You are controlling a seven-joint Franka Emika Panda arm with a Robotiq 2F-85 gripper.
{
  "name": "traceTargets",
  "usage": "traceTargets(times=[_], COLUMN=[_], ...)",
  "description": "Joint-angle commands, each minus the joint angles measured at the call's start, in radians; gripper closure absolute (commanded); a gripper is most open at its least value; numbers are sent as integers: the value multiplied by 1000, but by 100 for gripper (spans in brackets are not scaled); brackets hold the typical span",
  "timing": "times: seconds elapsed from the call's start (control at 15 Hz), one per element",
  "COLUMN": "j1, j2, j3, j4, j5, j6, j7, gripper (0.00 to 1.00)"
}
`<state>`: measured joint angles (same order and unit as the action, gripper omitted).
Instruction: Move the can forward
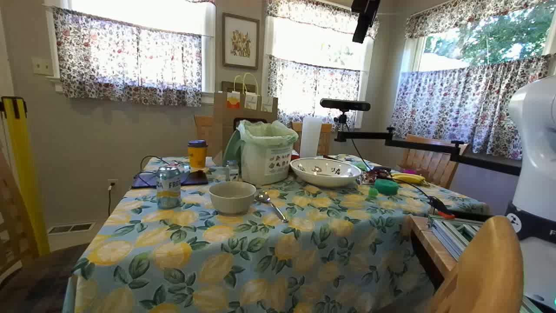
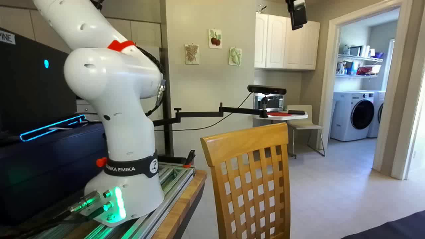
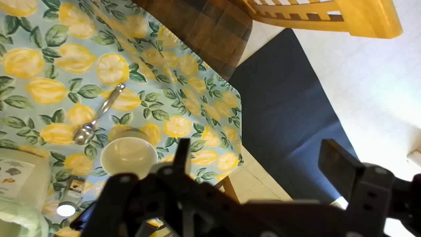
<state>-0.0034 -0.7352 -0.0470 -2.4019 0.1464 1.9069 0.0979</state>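
Nearest, in wrist view: see gripper [image 3: 258,156] spread wide, with jaws well apart. Look through the gap onto dark flat surface [image 3: 286,92] and tan floor [image 3: 253,174]. In an exterior view, pass wooden chair back [image 1: 482,265] at near right, then white arm [image 1: 532,169] just behind it, cut by the picture edge. Reach lemon-print tablecloth [image 1: 226,269]. Find can [image 1: 168,190] upright on it, toward picture left, with lettered label showing (make out FRE, then lose the rest round the curve). Note grey bowl [image 1: 230,204] to the right of can, near yet apart from it. See spoon [image 1: 273,208] lying just beside bowl, on the side away from can. Behind these, list small clear bottle [image 1: 232,171], white bin [image 1: 256,169] with pale green liner [image 1: 267,135] over its rim, and patterned white dish [image 1: 319,180] at the bin's right. Farther right, spot green round object [image 1: 385,187] and bananas [image 1: 408,178]. Behind can, log dark flat device [image 1: 196,178], then yellow cup [image 1: 197,156] with dark lid. Beyond bin, pick out brown paper bag [image 1: 226,119]. Last, at the wall, take in framed picture [image 1: 241,41] and floral curtains [image 1: 130,65] at bright windows [image 1: 130,8].
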Motion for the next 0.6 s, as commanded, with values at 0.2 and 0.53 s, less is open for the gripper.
traceTargets(times=[0.2, 0.53], j1=[-13, -17], j2=[1, -31], j3=[9, 21], j4=[2, 9], j5=[7, 19], j6=[-3, -73], j7=[-7, 36], gripper=[0, 0])
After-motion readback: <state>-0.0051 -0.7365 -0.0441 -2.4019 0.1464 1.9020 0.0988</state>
